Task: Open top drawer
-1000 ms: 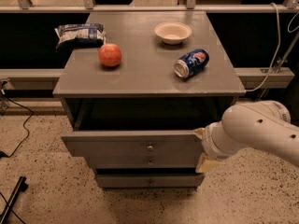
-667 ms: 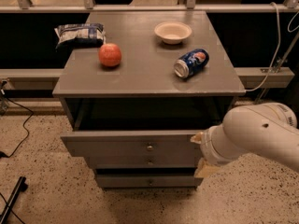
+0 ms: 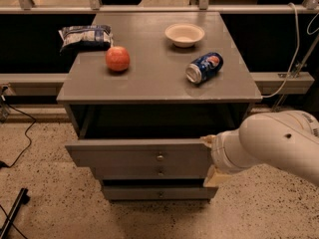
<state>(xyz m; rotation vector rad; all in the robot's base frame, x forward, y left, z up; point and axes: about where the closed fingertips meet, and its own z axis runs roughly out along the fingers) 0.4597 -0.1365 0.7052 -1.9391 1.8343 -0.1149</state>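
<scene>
Camera view: top drawer stands partly out beneath the worktop, 1 knob centred; gripper at its right end, mostly behind the wrist, hold cannot be told. Pull straight, level, to avoid racking.

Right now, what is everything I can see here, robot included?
Cabinet: one, grey, centre, on the speckled floor.
Top drawer: one, grey, pulled partly out under the cabinet top.
Lower drawers: two, grey, below the top drawer.
Apple: one, red, on the cabinet, left.
Bag: one, blue and white, on the cabinet, back left corner.
Bowl: one, cream, on the cabinet, at the back.
Can: one, blue, on its side on the cabinet, right.
Black cable: one, on the floor, left.
White cable: one, far right.
Arm: one, white, lower right.
Gripper: one, tan, at the top drawer's right end, mostly hidden by the arm.
</scene>
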